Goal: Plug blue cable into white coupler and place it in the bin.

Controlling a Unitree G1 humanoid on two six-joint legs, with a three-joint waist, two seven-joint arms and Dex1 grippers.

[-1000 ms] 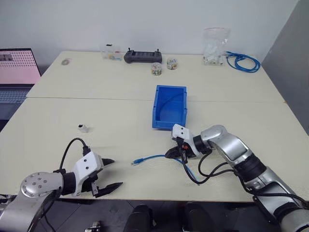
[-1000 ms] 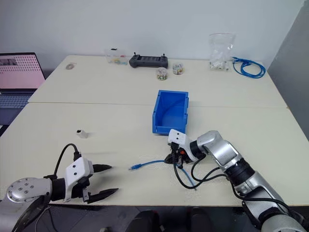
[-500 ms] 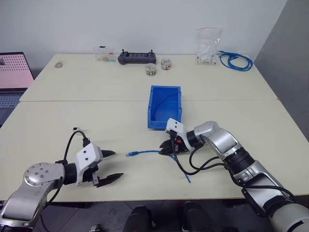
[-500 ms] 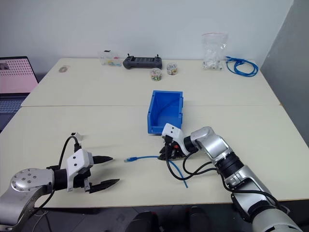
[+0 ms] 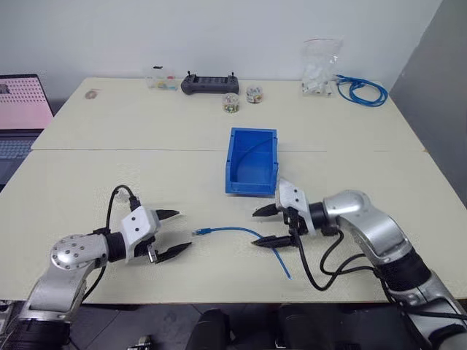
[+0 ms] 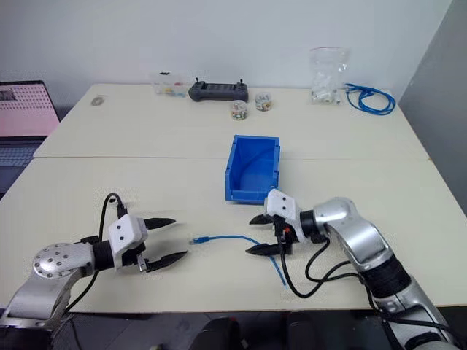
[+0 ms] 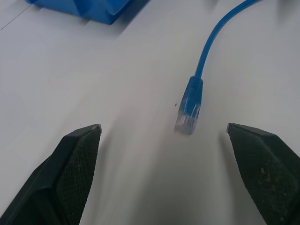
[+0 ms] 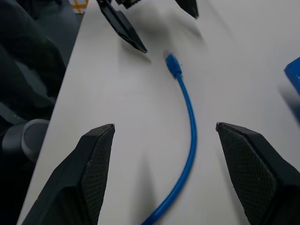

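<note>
Table [image 5: 109, 168]: right gripper [image 5: 265, 226] released blue cable [image 5: 241, 232], fingers spread.

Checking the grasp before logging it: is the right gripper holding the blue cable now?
No: the right gripper has its fingers spread apart, and the blue cable lies loose on the table.

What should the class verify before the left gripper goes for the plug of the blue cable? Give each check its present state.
1. Left gripper open: ok.
2. Plug of the blue cable lies free on the table, just ahead of the left fingertips: ok.
3. Right gripper open, off the cable: ok.
4. White coupler located: ok, partly hidden by the left gripper's cable.
5. Bin upright on the table beyond the cable: ok.
</note>
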